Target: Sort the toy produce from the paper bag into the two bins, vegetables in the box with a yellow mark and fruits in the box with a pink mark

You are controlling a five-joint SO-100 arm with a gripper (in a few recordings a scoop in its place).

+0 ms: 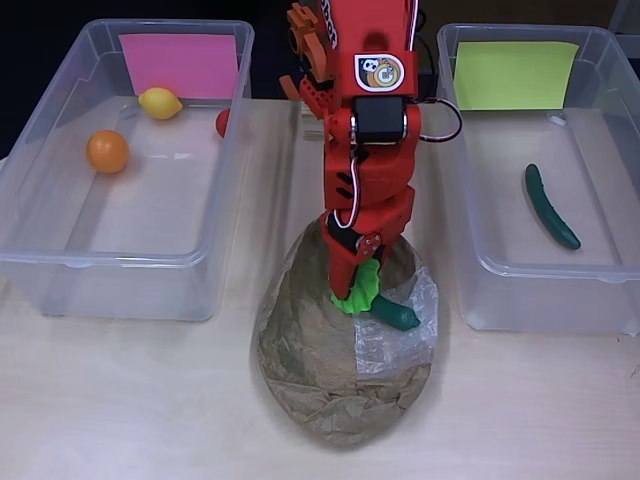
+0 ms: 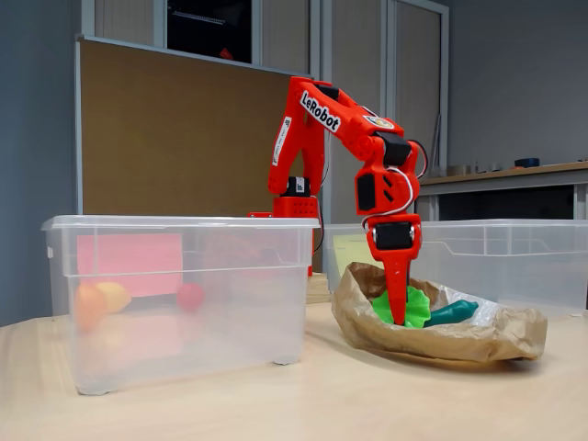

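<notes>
My red arm [image 1: 365,130] reaches down at the centre of the overhead view, its tool [image 1: 352,285] sunk into the mouth of the crumpled paper bag [image 1: 320,370] on the pale wooden bench [image 1: 130,400]. The tip touches a bright green leafy vegetable [image 1: 362,290], with a darker green piece [image 1: 397,314] just beside it on a scrap of clear plastic. I cannot tell whether the tool is spread or pinching the leaf; its tip is buried in the green in both views.

At the left of the overhead view stands the clear box [image 1: 40,270] with the pink mark [image 1: 178,65]; it holds an orange [image 1: 107,151], a lemon [image 1: 160,103] and a red fruit [image 1: 222,122] against its far right wall. At the right, the box [image 1: 500,290] with the yellow mark [image 1: 515,75] holds a cucumber [image 1: 550,206] lying apart from the walls.

In the fixed view, the tool [image 2: 399,308] points straight down into the bag [image 2: 432,338].
</notes>
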